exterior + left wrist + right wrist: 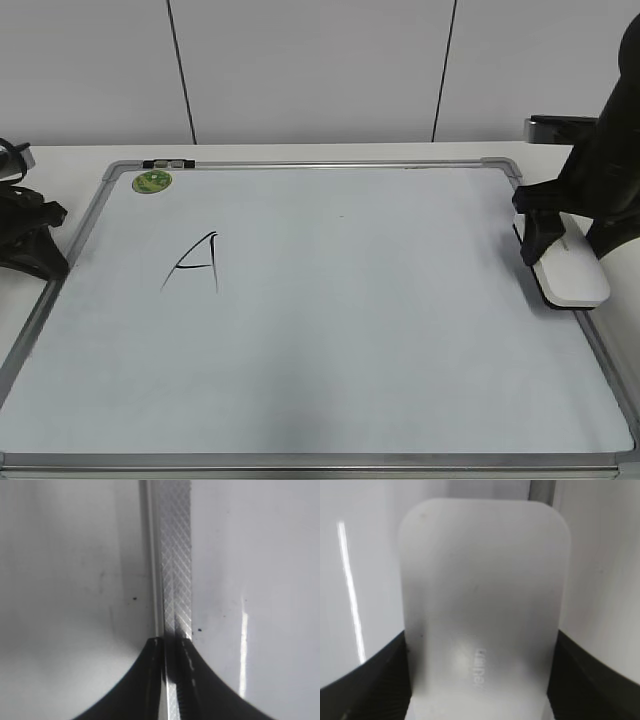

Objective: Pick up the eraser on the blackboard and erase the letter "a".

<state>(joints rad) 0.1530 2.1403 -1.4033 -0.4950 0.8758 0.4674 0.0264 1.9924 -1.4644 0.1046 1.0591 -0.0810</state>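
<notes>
The right gripper [548, 245] clamps the eraser [570, 274] at its near end, one dark finger [367, 680] on either side — its tips are in sight in the wrist view. The eraser, a flat white rounded block with faint, blurred grey lettering, sits at the right edge of the blackboard [400, 340], over the frame. The left gripper [167, 680] rests pressed together over the board's ribbed left frame rail [175, 555]. No small "a" is visible on the board — only a capital "A" [195, 263] and a green sticker [152, 181].

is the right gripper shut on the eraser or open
Shut on it: the right gripper has a finger against each long side of the eraser.
</notes>
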